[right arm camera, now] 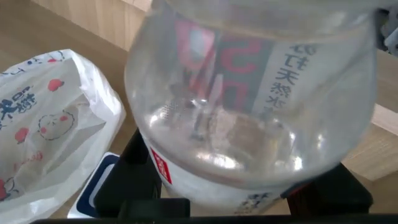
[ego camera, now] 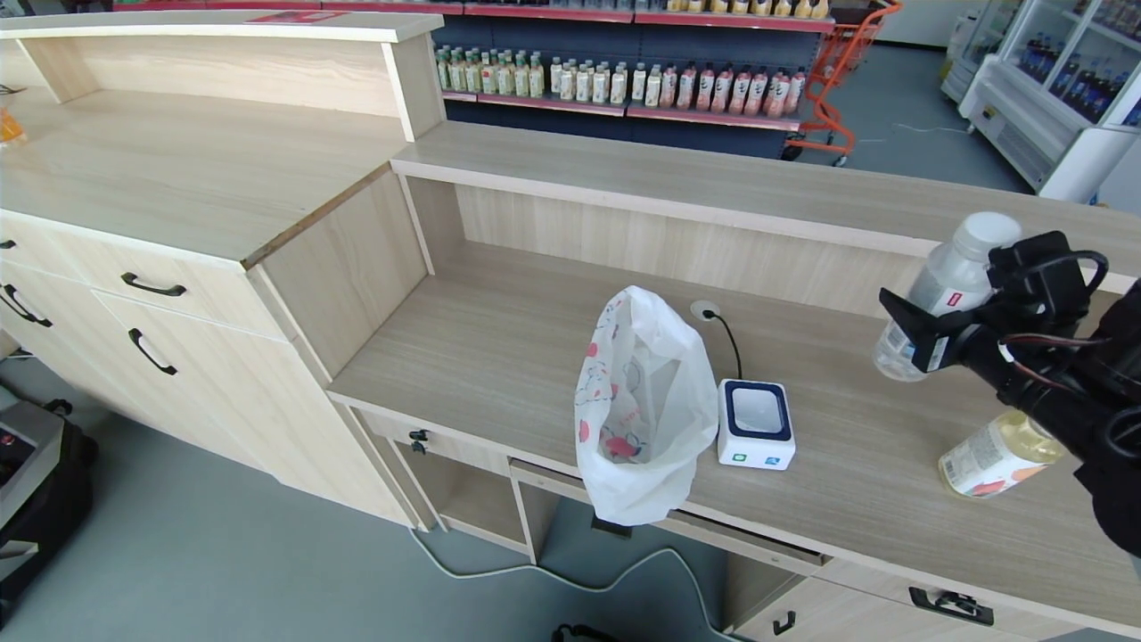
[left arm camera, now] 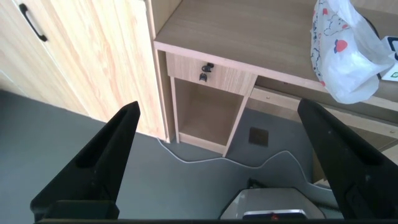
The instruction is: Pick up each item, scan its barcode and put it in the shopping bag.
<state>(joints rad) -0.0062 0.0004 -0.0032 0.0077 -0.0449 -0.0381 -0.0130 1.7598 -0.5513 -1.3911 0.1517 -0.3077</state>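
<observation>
One clear bottle is clamped in the right gripper; scanner and shopping bag stand to its left, lower.

Counter: light wood grain, raised ledge along the back.
Shopping bag: white, printed, standing open at the front edge.
Scanner: white box just beside the bag; black cable runs rearward.
Yellow-liquid bottle: standing upright, far right.
</observation>
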